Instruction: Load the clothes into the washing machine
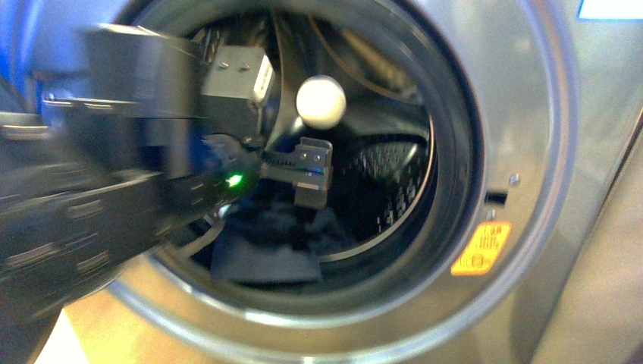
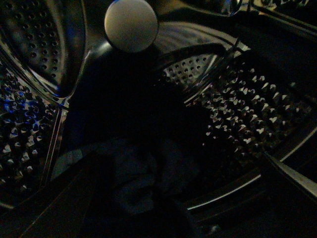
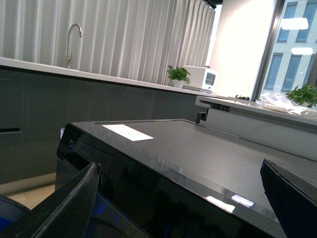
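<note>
The washing machine (image 1: 531, 152) fills the front view, its round mouth ringed by a dark gasket (image 1: 455, 136). The clothes (image 1: 265, 254), a dark navy heap, lie on the drum floor just inside the mouth. My left arm reaches in through the mouth, and the left gripper (image 1: 311, 173) hangs open just above the heap, holding nothing. The left wrist view is dim: the clothes (image 2: 131, 181) lie below the open left gripper (image 2: 178, 163), with perforated drum wall (image 2: 237, 109) behind. My right gripper (image 3: 179, 166) is open and empty above the machine's dark top (image 3: 198, 148).
A white round knob (image 1: 321, 101) sits at the drum's back centre. A yellow warning sticker (image 1: 481, 249) is to the right of the mouth. The right wrist view shows a counter with a tap (image 3: 73, 42), a plant (image 3: 177, 75) and a white appliance (image 3: 200, 78).
</note>
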`<action>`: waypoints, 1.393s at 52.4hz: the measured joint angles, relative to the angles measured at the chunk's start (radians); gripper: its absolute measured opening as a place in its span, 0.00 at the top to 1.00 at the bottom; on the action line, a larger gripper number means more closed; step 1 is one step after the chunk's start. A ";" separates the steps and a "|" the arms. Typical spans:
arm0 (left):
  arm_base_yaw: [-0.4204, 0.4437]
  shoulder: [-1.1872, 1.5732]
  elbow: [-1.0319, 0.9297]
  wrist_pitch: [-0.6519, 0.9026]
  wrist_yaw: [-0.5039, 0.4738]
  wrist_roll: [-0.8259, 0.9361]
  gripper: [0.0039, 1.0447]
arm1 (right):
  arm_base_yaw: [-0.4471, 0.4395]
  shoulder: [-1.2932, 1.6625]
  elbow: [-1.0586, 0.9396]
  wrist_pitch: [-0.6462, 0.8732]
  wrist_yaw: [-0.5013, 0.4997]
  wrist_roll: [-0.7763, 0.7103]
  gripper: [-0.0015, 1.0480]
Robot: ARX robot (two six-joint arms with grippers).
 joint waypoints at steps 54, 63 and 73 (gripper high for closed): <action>0.180 -0.793 -0.620 -0.129 -0.061 -0.070 0.98 | 0.001 -0.003 0.000 0.000 -0.003 0.000 0.07; 0.233 -0.899 -0.698 -0.151 -0.019 -0.069 0.97 | 0.032 0.014 0.103 -0.258 0.266 0.149 0.07; 0.270 -1.002 -0.757 -0.203 0.019 -0.071 0.97 | -0.016 -0.047 0.058 -0.346 0.372 0.282 0.07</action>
